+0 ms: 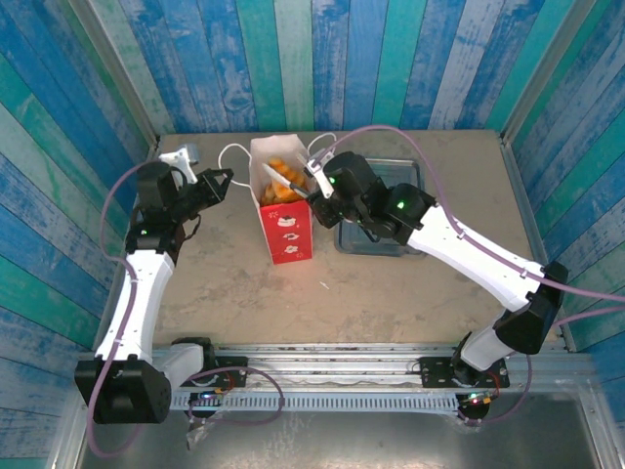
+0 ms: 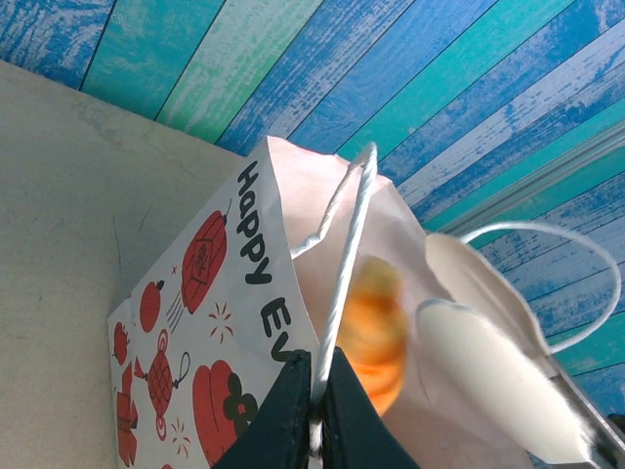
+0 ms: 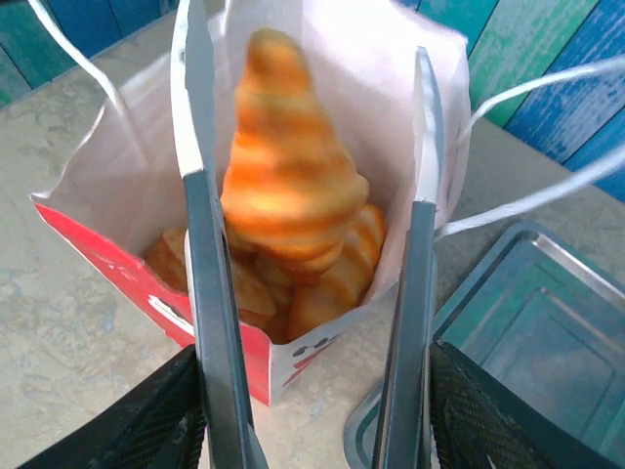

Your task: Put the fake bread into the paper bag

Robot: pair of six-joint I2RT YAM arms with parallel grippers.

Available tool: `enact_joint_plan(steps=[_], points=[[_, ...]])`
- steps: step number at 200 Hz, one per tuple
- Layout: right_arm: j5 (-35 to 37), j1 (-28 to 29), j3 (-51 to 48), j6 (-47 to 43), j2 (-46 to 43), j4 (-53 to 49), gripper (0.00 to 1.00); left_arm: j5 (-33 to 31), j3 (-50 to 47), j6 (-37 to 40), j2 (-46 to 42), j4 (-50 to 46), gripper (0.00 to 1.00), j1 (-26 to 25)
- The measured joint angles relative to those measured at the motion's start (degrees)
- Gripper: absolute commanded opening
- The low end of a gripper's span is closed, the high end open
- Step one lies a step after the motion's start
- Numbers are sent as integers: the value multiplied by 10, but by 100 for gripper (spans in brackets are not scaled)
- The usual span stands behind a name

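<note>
Inside the paper bag, glossy golden-orange fake bread sits heaped.

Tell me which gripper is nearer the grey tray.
Right. The right gripper, holding tongs over the paper bag, sits beside the tray; the left gripper pinches a cord handle on the bag's left side.

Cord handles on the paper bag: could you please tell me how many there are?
2. One cord handle, on the paper bag's left side, is pinched in the left gripper; the other cord handle loops free on the bag's right side. None appears hidden.
</note>
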Motion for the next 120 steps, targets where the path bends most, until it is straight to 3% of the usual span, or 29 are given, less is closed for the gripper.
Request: enact_joint_plan(steps=[42, 120], points=[[0, 0, 11, -3, 0, 4, 60, 0, 0, 3, 0, 0, 14, 0], [3, 0, 36, -3, -42, 19, 58, -9, 2, 16, 0, -22, 51, 0]])
